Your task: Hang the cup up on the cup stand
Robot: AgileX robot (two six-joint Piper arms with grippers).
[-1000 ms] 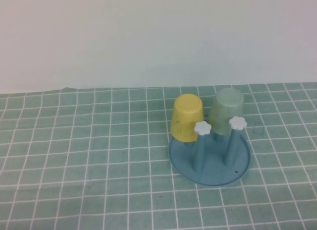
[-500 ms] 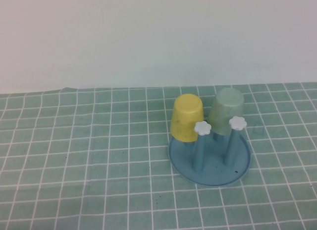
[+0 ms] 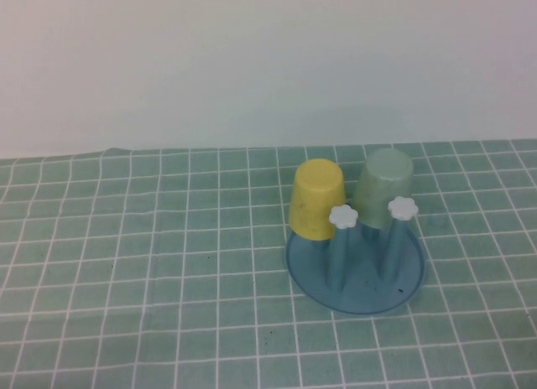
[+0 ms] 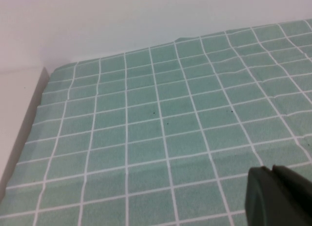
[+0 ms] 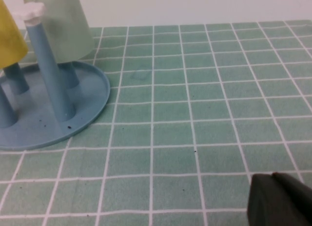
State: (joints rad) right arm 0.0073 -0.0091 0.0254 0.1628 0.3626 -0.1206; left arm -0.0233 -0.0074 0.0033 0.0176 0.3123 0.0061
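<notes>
High view: cup [image 3: 384, 187] upturned on cup stand [image 3: 356, 272], no arms. Wrist views: right gripper [image 5: 280, 200] near stand, left gripper [image 4: 278, 196] over bare cloth, both pressed together.

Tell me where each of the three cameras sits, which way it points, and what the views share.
High view: raised on the robot's side, angled down at the cup stand holding the cup and yellow cup; no arm shows.
Left wrist view: low over bare checked cloth; only the shut left gripper shows.
Right wrist view: low beside the stand; shut right gripper shows.
Shared: stand and both cups appear in high and right wrist views.
</notes>
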